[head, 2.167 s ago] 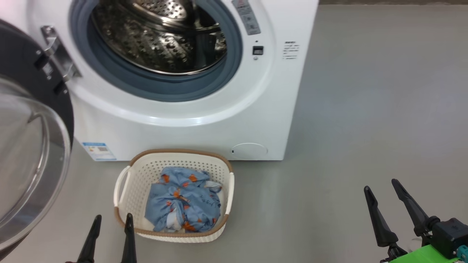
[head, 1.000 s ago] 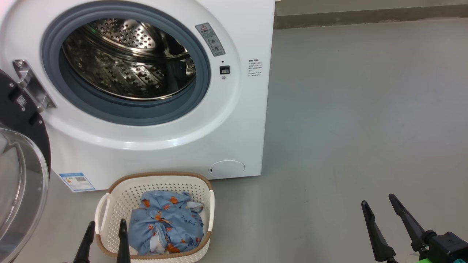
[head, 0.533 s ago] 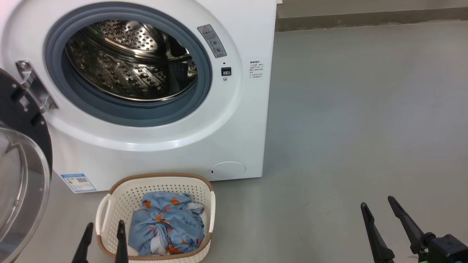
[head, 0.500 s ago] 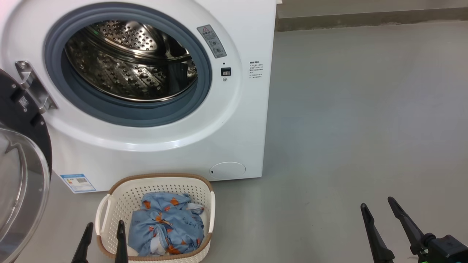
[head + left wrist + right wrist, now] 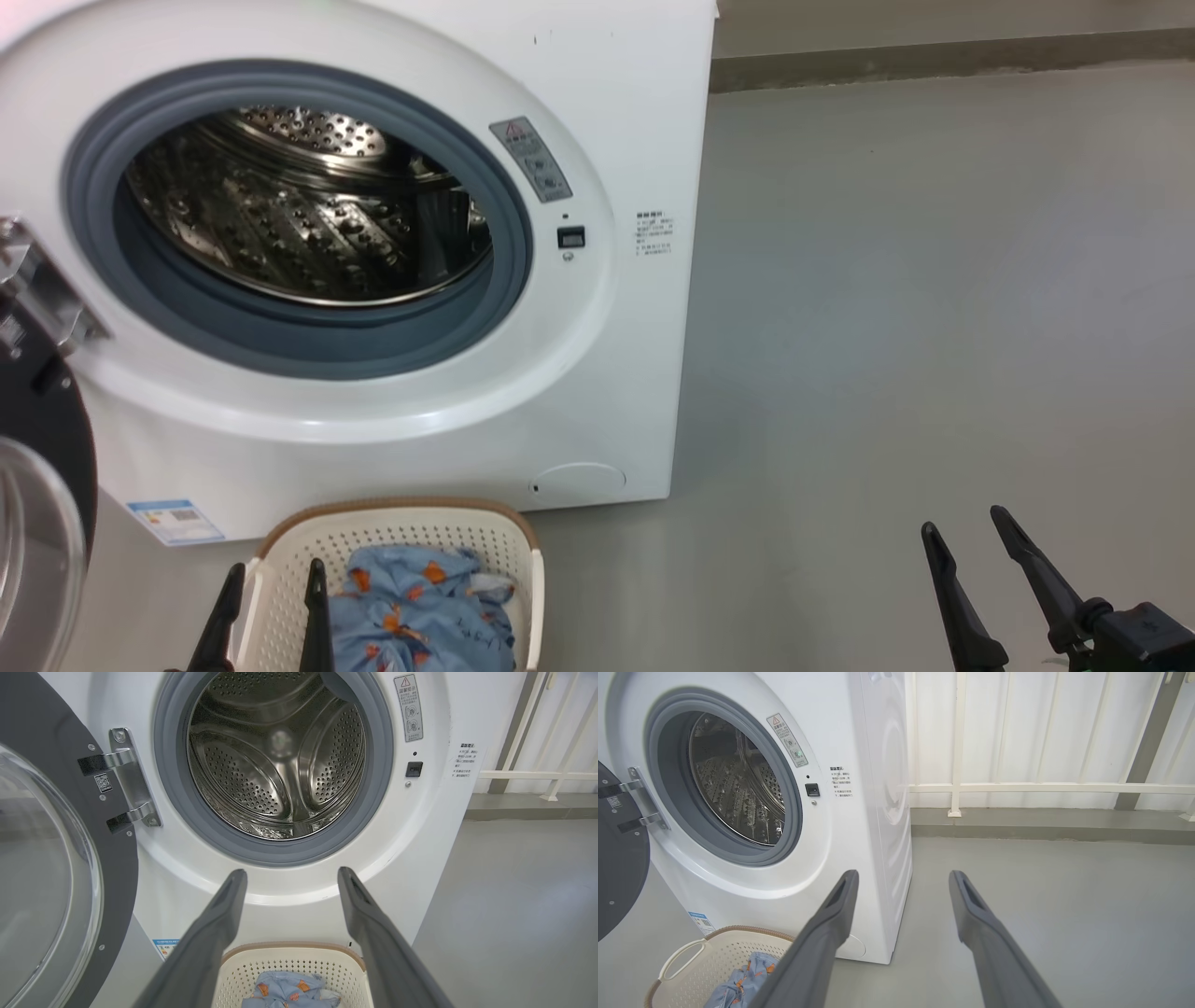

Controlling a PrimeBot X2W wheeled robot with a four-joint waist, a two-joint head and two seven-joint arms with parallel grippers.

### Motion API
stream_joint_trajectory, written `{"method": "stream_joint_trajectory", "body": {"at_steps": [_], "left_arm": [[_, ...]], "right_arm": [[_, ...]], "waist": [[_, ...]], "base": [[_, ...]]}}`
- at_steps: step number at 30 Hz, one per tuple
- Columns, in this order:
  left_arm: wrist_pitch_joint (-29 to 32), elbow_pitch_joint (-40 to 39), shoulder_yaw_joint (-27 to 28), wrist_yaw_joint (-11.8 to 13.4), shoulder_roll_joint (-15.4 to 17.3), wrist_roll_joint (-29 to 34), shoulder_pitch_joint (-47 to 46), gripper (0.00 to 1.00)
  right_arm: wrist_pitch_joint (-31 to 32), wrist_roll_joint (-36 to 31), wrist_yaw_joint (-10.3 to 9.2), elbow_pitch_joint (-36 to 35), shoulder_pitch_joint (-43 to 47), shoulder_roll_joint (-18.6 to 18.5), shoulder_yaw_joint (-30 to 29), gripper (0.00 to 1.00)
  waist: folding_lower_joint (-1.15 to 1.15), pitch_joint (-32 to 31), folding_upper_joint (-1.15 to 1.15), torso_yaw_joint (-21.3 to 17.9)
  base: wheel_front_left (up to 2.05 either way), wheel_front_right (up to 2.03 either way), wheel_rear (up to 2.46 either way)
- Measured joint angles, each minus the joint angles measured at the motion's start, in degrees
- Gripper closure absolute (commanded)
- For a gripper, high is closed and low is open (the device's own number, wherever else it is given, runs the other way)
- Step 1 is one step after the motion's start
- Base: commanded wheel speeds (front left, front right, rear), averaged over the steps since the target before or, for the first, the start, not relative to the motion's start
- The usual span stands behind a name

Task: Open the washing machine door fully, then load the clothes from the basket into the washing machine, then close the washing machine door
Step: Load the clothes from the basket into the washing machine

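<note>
The white washing machine [image 5: 597, 373] [image 5: 434, 826] [image 5: 859, 826] stands with its steel drum [image 5: 299, 215] [image 5: 280, 760] bare. Its black washing machine door [image 5: 42, 523] [image 5: 56, 868] [image 5: 616, 882] is swung wide open to the left on a metal hinge [image 5: 128, 781]. On the floor in front sits the cream basket [image 5: 392, 537] [image 5: 289, 963] [image 5: 691, 961] holding the light blue clothes [image 5: 420, 616] [image 5: 287, 991] [image 5: 740, 982]. My left gripper [image 5: 271, 567] [image 5: 292, 875] is open and empty over the basket's near left side. My right gripper [image 5: 962, 519] [image 5: 903, 877] is open and empty above the floor, right of the machine.
Grey floor [image 5: 934, 327] stretches to the right of the machine. A white railing [image 5: 1045, 786] and a low grey kerb [image 5: 1045, 828] run along the back wall.
The camera has tilted, so the machine and basket sit lower in the head view. Both grippers stay open and are now higher up.
</note>
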Motion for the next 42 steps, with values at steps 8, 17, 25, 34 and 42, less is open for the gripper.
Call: {"method": "stream_joint_trajectory", "body": {"at_steps": [8,17,25,34,42], "left_arm": [[-0.07,0.10,-0.18,0.22,0.19,0.00,-0.57,0.00],[-0.08,0.20,-0.53,0.51,0.20,0.00,-0.56,0.00],[-0.24,0.69,-0.80,0.64,0.19,-0.03,-0.55,0.00],[-0.57,6.12,-1.69,0.66,-0.15,-1.71,-1.54,0.00],[0.27,21.02,-3.50,-1.77,-1.60,-5.89,-7.97,0.00]], "right_arm": [[0.00,0.00,0.00,-0.01,-0.03,-0.01,0.09,0.00],[0.00,0.00,0.00,0.04,-0.05,-0.07,0.24,0.00],[0.00,0.00,0.00,0.07,-0.05,-0.29,0.35,0.00],[0.00,0.10,0.00,0.04,-0.08,-0.70,0.40,0.00],[0.00,0.21,0.00,-0.09,-1.39,-0.91,0.55,0.00]], "waist": [[0.00,0.53,0.00,0.19],[-0.01,0.59,0.00,0.24],[-0.01,0.47,0.00,0.20],[-0.01,1.40,0.00,0.20],[-0.01,3.34,0.00,-0.02]], "base": [[0.87,-0.87,0.00],[0.04,-0.04,0.00],[0.00,0.00,0.00],[0.00,0.00,0.00],[0.00,0.00,0.00]]}}
